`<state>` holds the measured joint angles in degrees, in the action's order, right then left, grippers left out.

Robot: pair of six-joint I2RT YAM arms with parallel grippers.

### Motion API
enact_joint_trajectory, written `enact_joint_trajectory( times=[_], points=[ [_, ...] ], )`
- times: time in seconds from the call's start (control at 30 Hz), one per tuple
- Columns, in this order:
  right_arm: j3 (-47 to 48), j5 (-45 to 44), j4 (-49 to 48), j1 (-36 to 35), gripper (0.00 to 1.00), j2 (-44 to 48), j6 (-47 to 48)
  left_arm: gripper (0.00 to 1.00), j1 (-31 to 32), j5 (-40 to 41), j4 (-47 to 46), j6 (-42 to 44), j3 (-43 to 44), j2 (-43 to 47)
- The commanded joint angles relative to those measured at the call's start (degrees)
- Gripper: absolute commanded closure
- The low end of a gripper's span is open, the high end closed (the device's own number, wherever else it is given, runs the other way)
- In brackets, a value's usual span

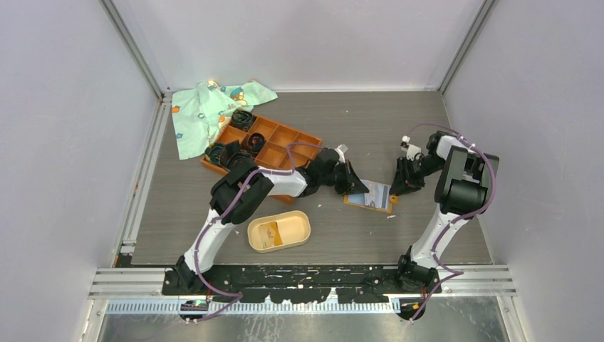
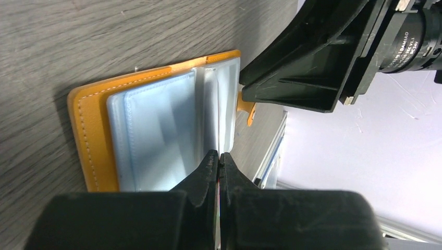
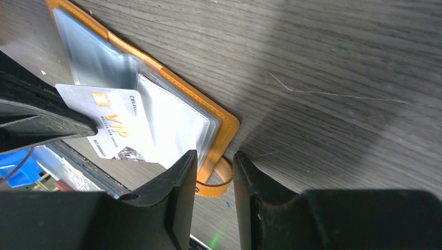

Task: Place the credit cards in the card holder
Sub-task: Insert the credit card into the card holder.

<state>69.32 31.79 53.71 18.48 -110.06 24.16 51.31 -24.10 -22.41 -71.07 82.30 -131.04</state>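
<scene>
- Centrally, an orange holder [image 1: 370, 197] lies open and flat on the grey table [image 1: 399, 121], its clear sleeves facing up, between the two grippers.
- Left gripper [image 2: 219, 156]: fingers pressed together on one end of a silver card [image 3: 122, 127] marked "VIP" in gold; from its own wrist view only the card's thin edge shows in the pinch.
- The card is tilted over the holder's middle fold, its free end against the sleeve on the tab side. Whether that end has entered the sleeve or only rests on it cannot be told from the right wrist view.
- Right gripper [image 3: 215, 156]: jaws partly spread, low at the holder's edge, with the orange tab [image 3: 213, 182] showing in the gap between them. Contact with the tab is not clear.
- The two grippers stand near each other on opposite sides of the holder.
- Oval tray [image 1: 306, 226]: beige, nearer the arm bases and to the left of the holder, well apart from it; something mustard-yellow lies inside, too small to name.
- Grid tray [image 1: 285, 142]: orange, at the far left, with black coiled bands [image 1: 242, 117] in some compartments.
- Cloth [image 1: 206, 114]: pale green and printed, crumpled just beside the grid tray's far corner.
</scene>
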Motion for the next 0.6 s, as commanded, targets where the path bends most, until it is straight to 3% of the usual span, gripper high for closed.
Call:
enact_joint_trajectory(
  times=[0.0, 0.57],
  points=[
    [2.09, 1.97, 1.26, -0.19, 0.63, -1.11, 1.19, 1.0, -0.21, -2.66, -2.72, 2.37, 2.41, -1.04],
    [3.91, 1.96, 1.7, -2.27, 0.63, -2.5, 1.63, 1.0, -0.66, -4.35, -0.75, 2.39, 2.4, -2.36]
  ],
)
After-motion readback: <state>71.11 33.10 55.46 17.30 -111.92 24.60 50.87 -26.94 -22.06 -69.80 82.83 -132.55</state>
